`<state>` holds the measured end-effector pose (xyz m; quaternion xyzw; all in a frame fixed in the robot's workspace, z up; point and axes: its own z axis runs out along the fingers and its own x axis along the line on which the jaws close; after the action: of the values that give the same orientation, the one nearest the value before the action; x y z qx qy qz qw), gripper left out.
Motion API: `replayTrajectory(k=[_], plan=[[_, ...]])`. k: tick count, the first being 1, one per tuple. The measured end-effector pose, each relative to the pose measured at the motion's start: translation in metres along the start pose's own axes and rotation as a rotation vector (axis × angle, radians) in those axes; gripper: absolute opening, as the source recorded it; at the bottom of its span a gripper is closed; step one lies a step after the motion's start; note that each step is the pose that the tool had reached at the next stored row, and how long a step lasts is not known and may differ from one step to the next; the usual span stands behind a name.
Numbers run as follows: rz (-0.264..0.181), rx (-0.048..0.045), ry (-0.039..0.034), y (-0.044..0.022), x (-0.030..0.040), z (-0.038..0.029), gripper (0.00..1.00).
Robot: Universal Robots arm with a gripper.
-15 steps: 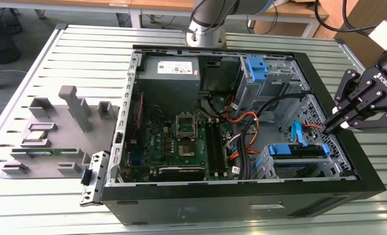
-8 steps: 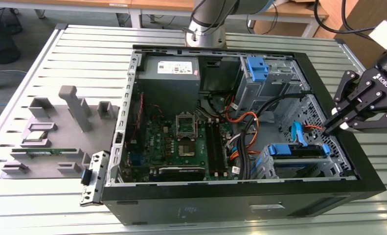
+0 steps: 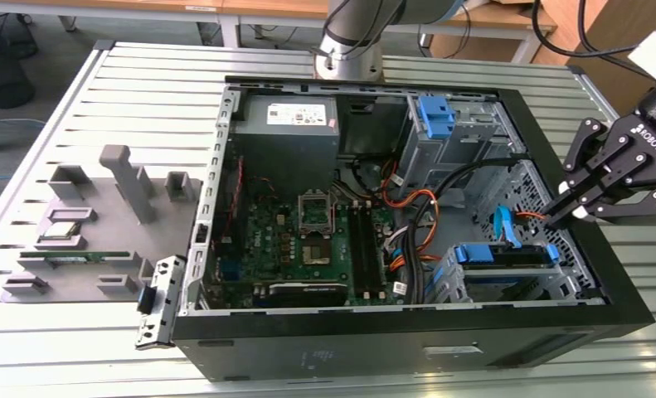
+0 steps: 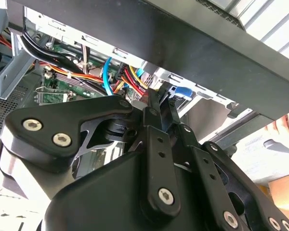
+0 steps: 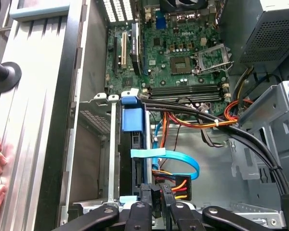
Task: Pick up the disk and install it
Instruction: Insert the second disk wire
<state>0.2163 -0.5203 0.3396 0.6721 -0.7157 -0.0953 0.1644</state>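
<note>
The open black metal computer case [image 3: 416,332] is seen lying on its side below the black pincer [image 3: 576,211], whose fingers are drawn together, empty. Just beneath its tips the silver disk with blue plastic rails [image 5: 133,144] is seated edgewise in the drive cage.

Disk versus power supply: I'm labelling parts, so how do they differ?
The disk has blue rails; the power supply is plain grey, white-labelled. The disk is smaller, caged beside the gripper; the power supply sits across the case. Both are inside it.
</note>
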Motion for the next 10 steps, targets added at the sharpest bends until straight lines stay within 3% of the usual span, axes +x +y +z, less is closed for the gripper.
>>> replayTrajectory(k=[10], plan=[[0.000,-0.0013,0.0001,-0.0004,-0.0031,-0.0004,0.23]])
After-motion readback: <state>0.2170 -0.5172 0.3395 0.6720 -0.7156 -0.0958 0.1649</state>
